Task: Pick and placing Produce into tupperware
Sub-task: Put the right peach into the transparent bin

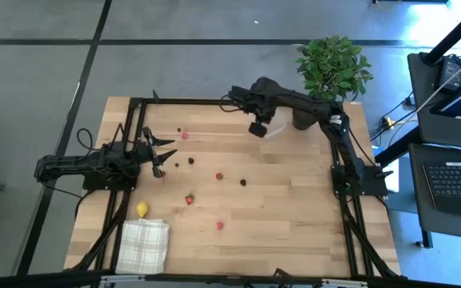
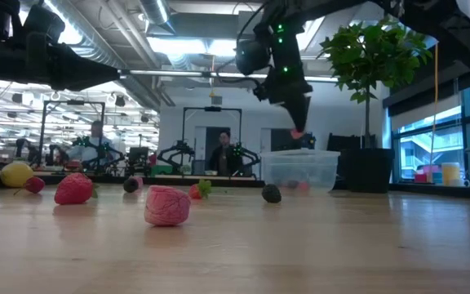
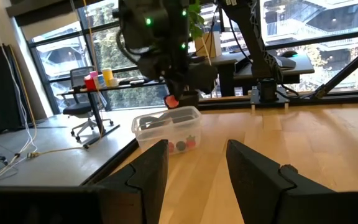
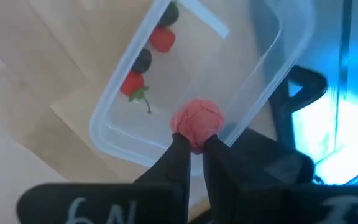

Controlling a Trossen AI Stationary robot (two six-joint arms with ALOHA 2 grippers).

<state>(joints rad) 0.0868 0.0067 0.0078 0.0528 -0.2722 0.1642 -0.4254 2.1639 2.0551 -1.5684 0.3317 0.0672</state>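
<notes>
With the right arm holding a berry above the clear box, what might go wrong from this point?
1. The right pincer pinches the pink raspberry only by its lower edge; it may slip early.
2. In the right wrist view the raspberry hangs over the tupperware close to one long wall, so a drop could clip the rim and bounce onto the table.
3. The tupperware is light; a descending pincer could nudge it.

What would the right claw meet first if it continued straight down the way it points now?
Probably the inside of the tupperware. The right claw, shut on a pink berry, hangs over the open box, so the berry would likely touch its floor first, though the height is unclear.
</notes>
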